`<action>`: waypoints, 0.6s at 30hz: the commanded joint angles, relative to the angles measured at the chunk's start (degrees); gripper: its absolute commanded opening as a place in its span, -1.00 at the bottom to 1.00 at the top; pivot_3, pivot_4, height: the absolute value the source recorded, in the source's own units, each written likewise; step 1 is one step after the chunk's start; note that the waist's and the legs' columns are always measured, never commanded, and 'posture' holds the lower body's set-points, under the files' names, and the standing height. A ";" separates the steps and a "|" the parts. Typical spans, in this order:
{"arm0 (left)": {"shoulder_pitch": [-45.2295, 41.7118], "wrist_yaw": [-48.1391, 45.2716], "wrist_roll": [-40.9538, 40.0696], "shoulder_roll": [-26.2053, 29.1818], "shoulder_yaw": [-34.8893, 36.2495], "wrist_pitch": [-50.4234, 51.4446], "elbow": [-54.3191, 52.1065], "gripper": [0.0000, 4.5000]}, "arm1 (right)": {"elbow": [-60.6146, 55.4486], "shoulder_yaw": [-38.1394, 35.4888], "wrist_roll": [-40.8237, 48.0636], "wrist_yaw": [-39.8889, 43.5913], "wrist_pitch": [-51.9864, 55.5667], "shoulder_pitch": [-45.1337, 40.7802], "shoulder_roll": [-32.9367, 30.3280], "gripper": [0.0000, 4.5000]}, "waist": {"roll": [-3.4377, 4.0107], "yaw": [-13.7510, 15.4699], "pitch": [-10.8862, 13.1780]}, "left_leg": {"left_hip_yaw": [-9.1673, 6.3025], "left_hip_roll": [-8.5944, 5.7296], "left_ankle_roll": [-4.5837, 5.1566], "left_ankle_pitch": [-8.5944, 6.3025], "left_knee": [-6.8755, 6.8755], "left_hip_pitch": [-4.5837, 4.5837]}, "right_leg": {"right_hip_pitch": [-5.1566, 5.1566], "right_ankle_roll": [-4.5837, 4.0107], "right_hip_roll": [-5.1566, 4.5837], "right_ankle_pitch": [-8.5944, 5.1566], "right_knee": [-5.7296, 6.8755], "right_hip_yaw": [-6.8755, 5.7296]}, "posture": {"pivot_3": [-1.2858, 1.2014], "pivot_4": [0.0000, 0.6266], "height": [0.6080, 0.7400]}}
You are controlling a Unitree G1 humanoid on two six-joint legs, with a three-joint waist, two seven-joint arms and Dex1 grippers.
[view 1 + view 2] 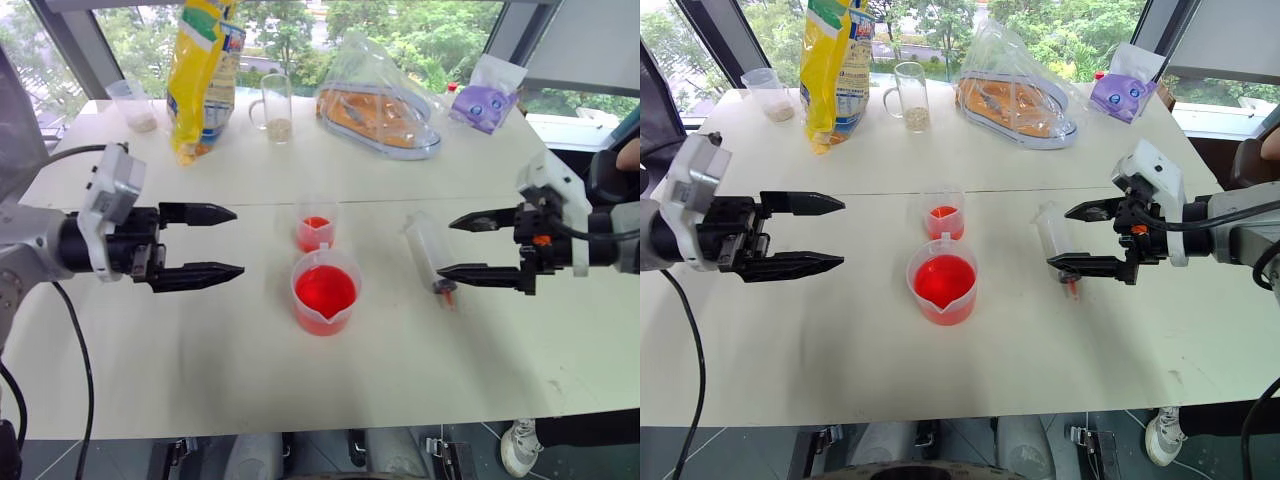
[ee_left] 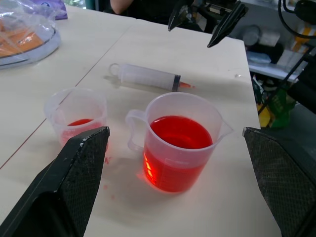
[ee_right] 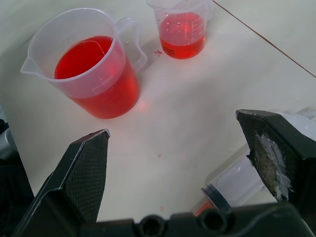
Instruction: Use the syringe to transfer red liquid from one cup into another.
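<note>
The syringe [image 1: 428,255] lies flat on the white table, its orange tip toward the front edge. My right gripper [image 1: 446,247] hovers well above it, open, with nothing between its fingers. To the syringe's left stands the spouted beaker [image 1: 325,292], filled most of the way with red liquid [image 2: 180,132]. Just behind it is the small clear cup [image 1: 316,228], holding a little red liquid. My left gripper [image 1: 238,241] is open and empty, pointing at the two cups from their left, well apart from them.
Along the table's far edge stand a plastic cup [image 1: 135,105], a yellow bag [image 1: 203,75], a handled glass mug [image 1: 275,105], a plastic-wrapped tray [image 1: 380,110] and a purple pouch [image 1: 485,100]. A person's arm [image 1: 630,155] shows at the right edge.
</note>
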 commanded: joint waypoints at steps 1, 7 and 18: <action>-1.28 0.11 -0.99 0.47 1.06 -0.06 -0.27 1.00 | -0.55 -0.91 0.55 -0.17 0.02 -1.28 -0.47 0.99 | 0.00 0.00 0.00 | 0.00 0.00 0.00 0.00 0.00 0.00 | 0.00 0.00 0.00 0.00 0.00 0.00 | 0.03 -0.52 1.00; -2.88 1.69 -1.18 -0.15 0.46 0.01 -0.37 1.00 | -0.64 -0.79 0.72 -0.48 0.59 -1.66 -0.39 0.99 | 0.00 0.02 0.00 | 0.00 -0.01 0.00 0.00 0.01 0.01 | 0.02 0.05 0.00 0.03 0.00 0.00 | 0.03 -0.52 1.00; -3.70 2.56 -1.34 -0.14 -0.29 0.02 -0.37 1.00 | 1.69 2.42 -3.62 -5.17 -0.24 -4.25 0.83 0.99 | 0.00 -0.04 0.00 | 0.00 -0.01 -0.02 0.01 0.01 0.03 | 0.02 0.05 0.00 0.03 0.02 0.00 | 0.03 -0.52 1.00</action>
